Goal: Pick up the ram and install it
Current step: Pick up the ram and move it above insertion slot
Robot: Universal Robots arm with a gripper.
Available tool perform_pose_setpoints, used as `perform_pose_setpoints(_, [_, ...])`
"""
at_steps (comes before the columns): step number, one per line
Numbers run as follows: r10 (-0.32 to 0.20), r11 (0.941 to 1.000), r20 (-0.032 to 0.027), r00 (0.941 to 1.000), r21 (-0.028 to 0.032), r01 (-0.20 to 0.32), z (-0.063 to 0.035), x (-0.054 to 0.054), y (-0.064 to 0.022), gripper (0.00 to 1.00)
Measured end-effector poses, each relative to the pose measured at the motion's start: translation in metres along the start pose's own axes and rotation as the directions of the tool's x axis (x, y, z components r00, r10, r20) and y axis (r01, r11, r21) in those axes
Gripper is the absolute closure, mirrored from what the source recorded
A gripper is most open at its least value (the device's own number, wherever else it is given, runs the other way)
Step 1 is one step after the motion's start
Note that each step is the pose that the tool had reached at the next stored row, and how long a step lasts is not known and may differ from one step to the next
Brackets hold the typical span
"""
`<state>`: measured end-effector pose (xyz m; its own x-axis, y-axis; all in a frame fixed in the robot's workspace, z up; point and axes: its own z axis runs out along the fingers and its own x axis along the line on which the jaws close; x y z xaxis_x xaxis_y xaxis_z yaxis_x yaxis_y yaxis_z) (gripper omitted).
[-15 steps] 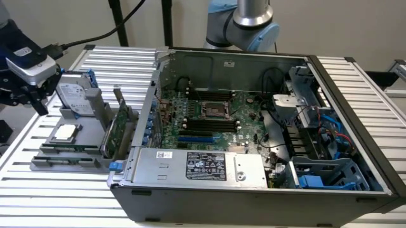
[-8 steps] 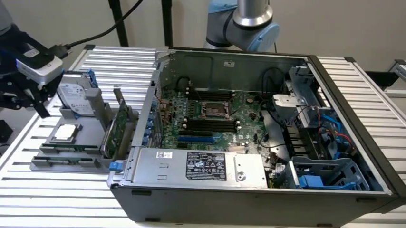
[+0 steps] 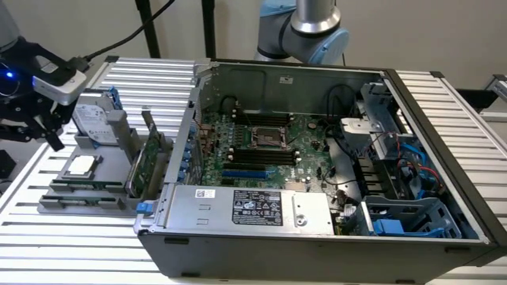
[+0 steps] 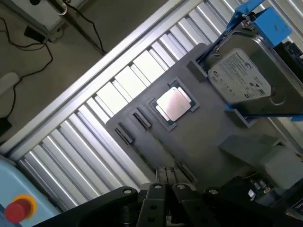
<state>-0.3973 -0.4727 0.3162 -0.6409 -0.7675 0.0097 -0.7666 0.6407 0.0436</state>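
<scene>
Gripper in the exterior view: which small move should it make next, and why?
Probably a short shift toward the camera: the gripper hangs beside the hard drive, while the ram lies farther forward in the grey tray, past the processor.

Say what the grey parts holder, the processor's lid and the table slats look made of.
Grey parts holder: matte plastic, probably; dull, uniform, no glints. Processor's lid: bare metal, satin silver sheen. Table slats: likely aluminium, ribbed, brightly reflecting.
</scene>
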Motion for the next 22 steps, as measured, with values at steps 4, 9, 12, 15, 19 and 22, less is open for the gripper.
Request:
perform_pose_setpoints(4, [-0.072, 0.9974, -0.0032, 0.9974, 0.0006, 0.072, 0.0038, 0.0, -0.0002, 1.0])
perform_pose_setpoints(9, [-0.163, 0.9866, -0.0074, 0.9866, 0.001, 0.163, 0.0086, 0.0, -0.0004, 1.0])
perform_pose_setpoints(12, [-0.216, 0.9764, -0.0098, 0.9763, 0.001, 0.216, 0.0114, 0.0, -0.0005, 1.0])
perform_pose_setpoints(15, [-0.269, 0.9631, -0.0121, 0.963, 0.0011, 0.269, 0.0144, 0.0, -0.0006, 1.0])
perform_pose_setpoints(19, [-0.338, 0.9412, -0.0153, 0.9411, 0.0007, 0.338, 0.0184, 0.0, -0.0008, 1.0])
perform_pose_setpoints(22, [-0.388, 0.9214, -0.0177, 0.9213, 0.0004, 0.389, 0.0217, 0.0, -0.001, 1.0])
